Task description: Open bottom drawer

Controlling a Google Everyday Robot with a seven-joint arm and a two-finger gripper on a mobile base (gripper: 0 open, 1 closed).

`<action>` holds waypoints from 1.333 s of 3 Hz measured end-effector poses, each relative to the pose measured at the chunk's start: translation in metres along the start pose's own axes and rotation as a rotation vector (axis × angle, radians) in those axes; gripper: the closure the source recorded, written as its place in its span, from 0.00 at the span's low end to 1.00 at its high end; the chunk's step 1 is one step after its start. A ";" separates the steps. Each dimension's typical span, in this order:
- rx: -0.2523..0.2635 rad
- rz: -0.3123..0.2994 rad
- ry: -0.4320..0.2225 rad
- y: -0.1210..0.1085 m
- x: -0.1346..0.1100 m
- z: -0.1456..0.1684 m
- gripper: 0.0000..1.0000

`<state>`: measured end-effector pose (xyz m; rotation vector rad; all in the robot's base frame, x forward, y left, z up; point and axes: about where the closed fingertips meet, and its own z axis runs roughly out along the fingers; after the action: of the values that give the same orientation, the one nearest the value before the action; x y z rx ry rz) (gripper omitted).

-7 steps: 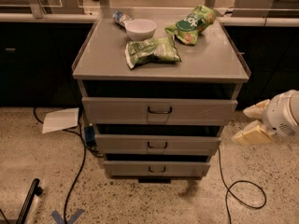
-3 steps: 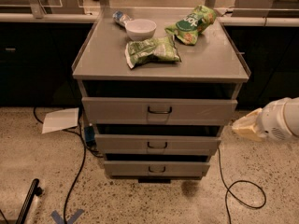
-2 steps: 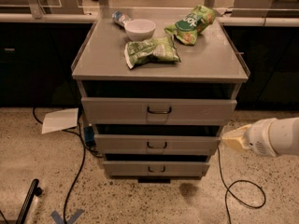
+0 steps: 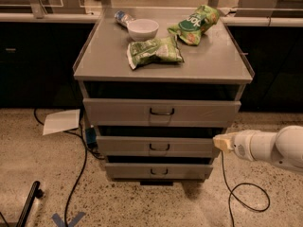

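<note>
Speckled floor (image 4: 142,207) around a grey cabinet (image 4: 80,86) with three drawers. On its top surface (image 4: 104,56): white bowl (image 4: 143,29), green snack bag (image 4: 154,51) just in front of it, second green bag (image 4: 195,24) at the back right, small packet (image 4: 124,17) behind the bowl. Sheet of paper (image 4: 62,121) on the floor to the left, with a black cable (image 4: 78,174) beside it. Another cable (image 4: 241,193) loops on the floor to the right, under my arm. Nothing stands in front of the drawer fronts.

The bottom drawer (image 4: 184,170) is the lowest front, with its small black handle (image 4: 159,172) in the centre. My gripper (image 4: 221,142) is beside the right end of the middle drawer (image 4: 189,146), above and to the right of the bottom drawer and well apart from its handle. It holds nothing I can see; I cannot tell whether it is open or closed.

My arm (image 4: 270,148) comes in from the right edge, near level, with the gripper pointing left at the cabinet's side.
</note>
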<state>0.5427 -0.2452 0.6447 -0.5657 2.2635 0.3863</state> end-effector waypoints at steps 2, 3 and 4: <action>0.011 0.015 -0.003 0.000 0.011 0.014 1.00; 0.028 0.128 0.040 0.004 0.059 0.057 1.00; 0.060 0.243 0.053 0.014 0.115 0.103 1.00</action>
<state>0.5270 -0.2199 0.4925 -0.2736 2.3938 0.4252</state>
